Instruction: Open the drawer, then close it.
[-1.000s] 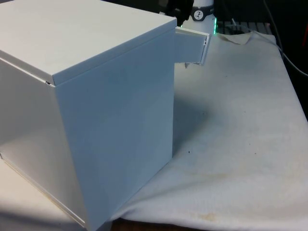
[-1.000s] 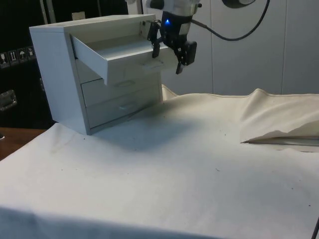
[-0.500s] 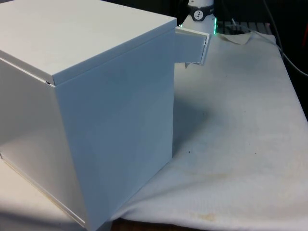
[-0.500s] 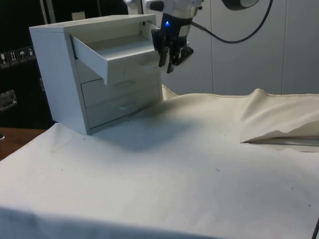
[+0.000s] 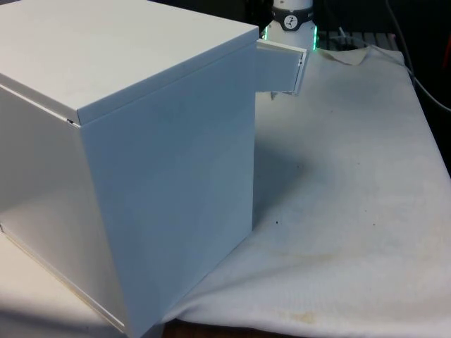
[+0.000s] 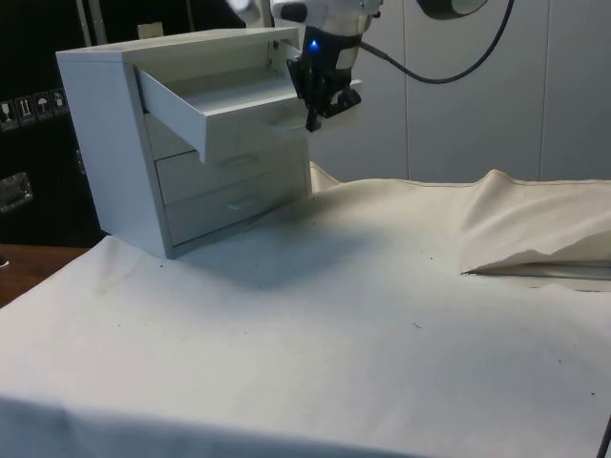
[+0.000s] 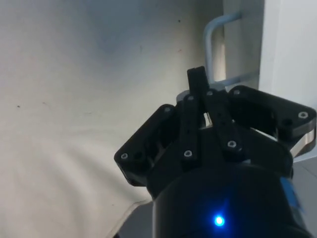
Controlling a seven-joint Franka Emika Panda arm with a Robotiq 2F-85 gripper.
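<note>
Top drawer out, gripper swung back against its front

The white chest (image 6: pixel 181 143) stands on the cloth-covered worktop (image 6: pixel 382 315), its top drawer (image 6: pixel 224 105) pulled well out while the two lower ones sit flush. Over the last second the gripper (image 6: pixel 320 100) has moved from free air beside the drawer front to right at it, near the handle (image 7: pixel 213 49). Its fingers (image 7: pixel 198 87) are pressed together, holding nothing: opening looks done, a closing push likely next.

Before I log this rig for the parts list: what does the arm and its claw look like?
A white arm with rounded segments ends in a black two-finger claw. The claw's fingers are flat black bars with small round screw heads on the linkages. A black cable loops away from the wrist.
</note>
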